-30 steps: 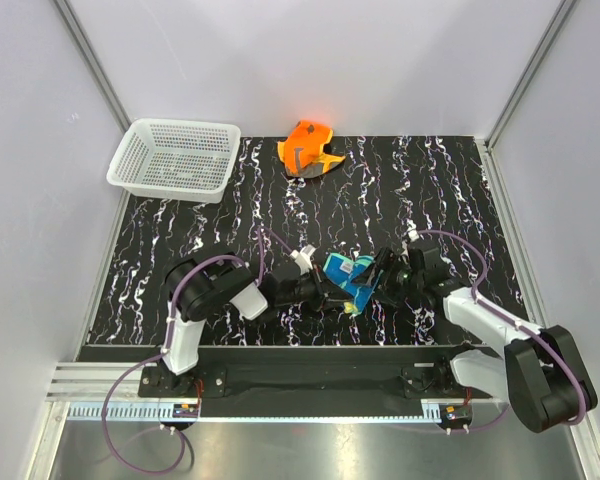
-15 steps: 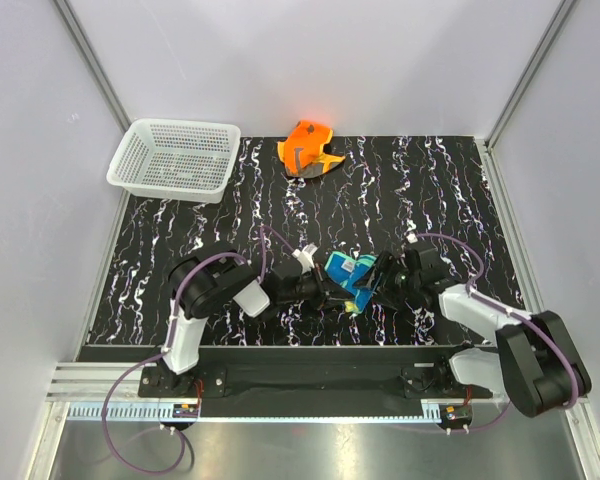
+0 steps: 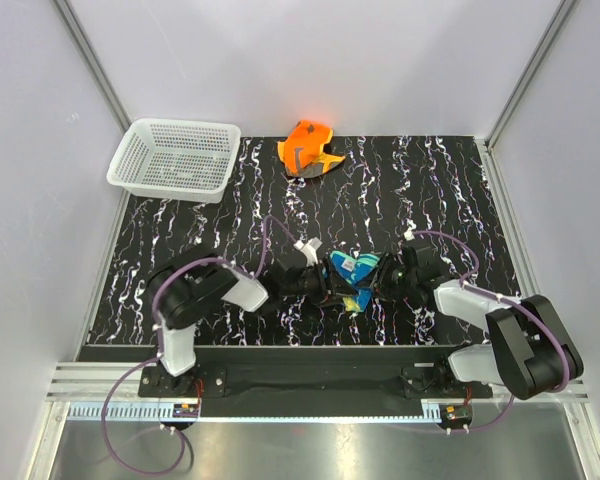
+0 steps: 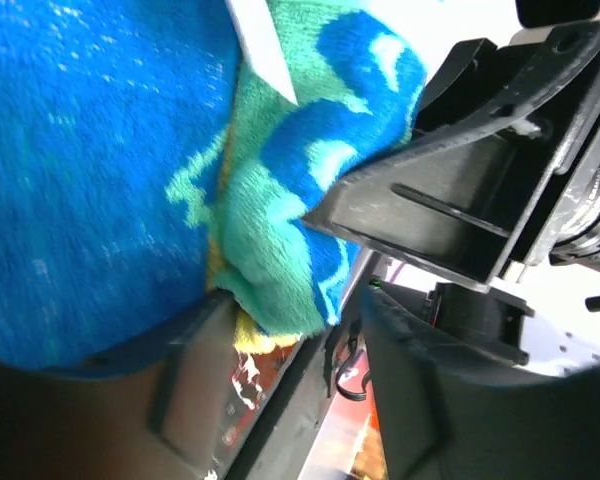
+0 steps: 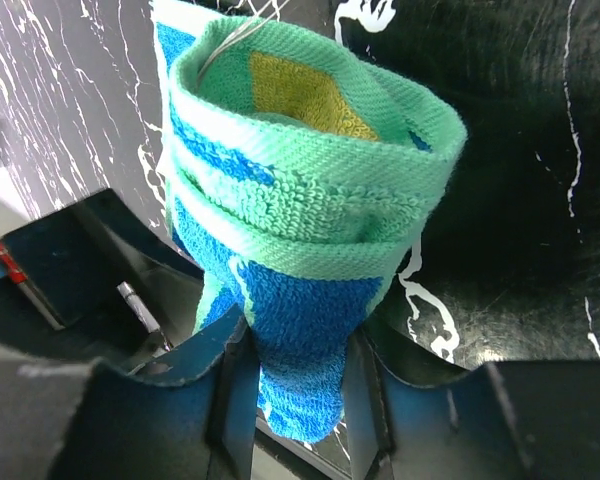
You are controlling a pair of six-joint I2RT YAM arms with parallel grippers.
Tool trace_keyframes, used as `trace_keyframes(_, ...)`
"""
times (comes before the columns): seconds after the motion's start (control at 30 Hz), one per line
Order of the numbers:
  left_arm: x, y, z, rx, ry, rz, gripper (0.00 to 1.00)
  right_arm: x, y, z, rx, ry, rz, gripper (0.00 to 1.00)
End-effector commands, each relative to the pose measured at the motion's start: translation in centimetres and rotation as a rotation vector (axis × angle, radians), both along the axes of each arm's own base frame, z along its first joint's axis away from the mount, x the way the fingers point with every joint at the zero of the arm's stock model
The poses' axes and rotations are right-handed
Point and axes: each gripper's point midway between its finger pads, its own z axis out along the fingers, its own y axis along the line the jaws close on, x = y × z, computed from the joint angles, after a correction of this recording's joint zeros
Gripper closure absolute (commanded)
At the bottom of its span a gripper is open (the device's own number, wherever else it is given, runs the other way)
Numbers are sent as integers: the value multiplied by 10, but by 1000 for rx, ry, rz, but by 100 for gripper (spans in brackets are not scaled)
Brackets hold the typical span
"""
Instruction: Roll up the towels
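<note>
The blue towel with the teal-green stripes (image 3: 349, 280) lies rolled up on the mat between my two grippers. In the right wrist view the roll (image 5: 310, 230) stands like a cone, yellow showing inside its green rim. My right gripper (image 5: 298, 385) is shut on the roll's narrow blue end, and from above it (image 3: 374, 282) sits at the roll's right side. My left gripper (image 4: 295, 325) is open at the roll's left side (image 3: 327, 287), the towel (image 4: 100, 170) resting against its left finger. The orange towel (image 3: 308, 148) lies crumpled at the far edge of the mat.
A white mesh basket (image 3: 175, 158) stands at the far left corner of the black marbled mat (image 3: 440, 190). Grey walls close in the sides and back. The right gripper's black body (image 4: 480, 190) fills the upper right of the left wrist view.
My left gripper has opened and let go of the towel. My right gripper has closed onto the roll's end, and the roll now sits tighter between the two arms.
</note>
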Motion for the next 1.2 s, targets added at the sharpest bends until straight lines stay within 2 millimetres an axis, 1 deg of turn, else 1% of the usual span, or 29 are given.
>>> trace_keyframes(0.0, 4, 25, -17, 258, -120, -4, 34, 9, -3, 11, -22, -52, -5, 61)
trace_keyframes(0.03, -5, 34, -26, 347, -108, -23, 32, 7, -4, 10, -27, -45, -5, 61)
trace_keyframes(0.07, 3, 39, -19, 396, -184, -7, 28, 7, -4, 10, -29, -43, -4, 61)
trace_keyframes(0.1, 8, 35, -10, 418, -220, -2, 28, 7, -4, 11, -30, -43, -5, 62)
trace_keyframes(0.13, -1, 42, -15, 491, -219, -21, 27, 7, -5, 10, -33, -41, -3, 62)
trace_keyframes(0.17, 9, 41, -3, 527, -290, 6, 27, 7, -4, 11, -29, -42, -2, 62)
trace_keyframes(0.2, 13, 44, 0, 571, -324, 27, 27, 6, -4, 10, -30, -37, 1, 62)
trace_keyframes(0.23, 0, 49, -4, 651, -343, 2, 27, 6, -4, 10, -28, -35, 2, 62)
trace_keyframes(0.27, 11, 55, 5, 722, -435, 58, 27, 6, -3, 10, -26, -31, 5, 63)
trace_keyframes(0.3, 15, 48, 20, 743, -496, 76, 28, 7, -2, 11, -25, -29, 6, 63)
trace_keyframes(0.33, -3, 45, 24, 807, -560, 36, 28, 6, -3, 10, -26, -24, 5, 63)
trace_keyframes(0.37, 6, 51, 31, 907, -670, 88, 28, 6, -2, 11, -26, -25, 14, 63)
trace_keyframes(0.4, 2, 48, 38, 945, -728, 91, 28, 7, -2, 12, -30, -24, 13, 63)
trace_keyframes(0.43, -10, 32, 47, 965, -791, 63, 28, 7, -2, 12, -31, -27, 15, 63)
trace_keyframes(0.47, -8, 31, 54, 1013, -862, 83, 28, 8, -2, 13, -33, -33, 17, 63)
trace_keyframes(0.5, -12, 24, 59, 1022, -899, 78, 28, 9, -2, 13, -33, -34, 17, 63)
trace_keyframes(0.53, -22, 11, 62, 1021, -941, 53, 28, 3, -3, 9, -44, -5, 21, 63)
trace_keyframes(0.57, -23, 6, 66, 1041, -984, 52, 28, 3, -3, 10, -39, -4, 22, 63)
trace_keyframes(0.6, -25, 2, 66, 1046, -1000, 37, 28, 3, -3, 9, -40, 1, 22, 63)
trace_keyframes(0.63, -29, -10, 64, 1041, -1012, 21, 28, 2, -1, 9, -35, 3, 26, 63)
trace_keyframes(0.7, -31, -17, 59, 1055, -1027, -1, 28, 2, -1, 8, -34, 10, 28, 63)
trace_keyframes(0.73, -30, -18, 49, 1082, -1030, -20, 28, 3, -1, 9, -32, 9, 29, 63)
trace_keyframes(0.8, -29, -26, 46, 1089, -1033, -25, 29, 2, -1, 10, -33, 12, 33, 63)
trace_keyframes(0.83, -29, -26, 35, 1117, -1035, -40, 28, 2, 0, 11, -34, 14, 36, 63)
trace_keyframes(0.87, -28, -29, 34, 1117, -1035, -39, 28, 3, 0, 13, -34, 8, 38, 63)
trace_keyframes(0.97, -25, -31, 20, 1126, -1026, -58, 28, 1, 0, 15, -35, 12, 45, 63)
trace_keyframes(1.17, -18, -35, -4, 1134, -988, -79, 30, -8, 1, 15, -14, 26, 51, 63)
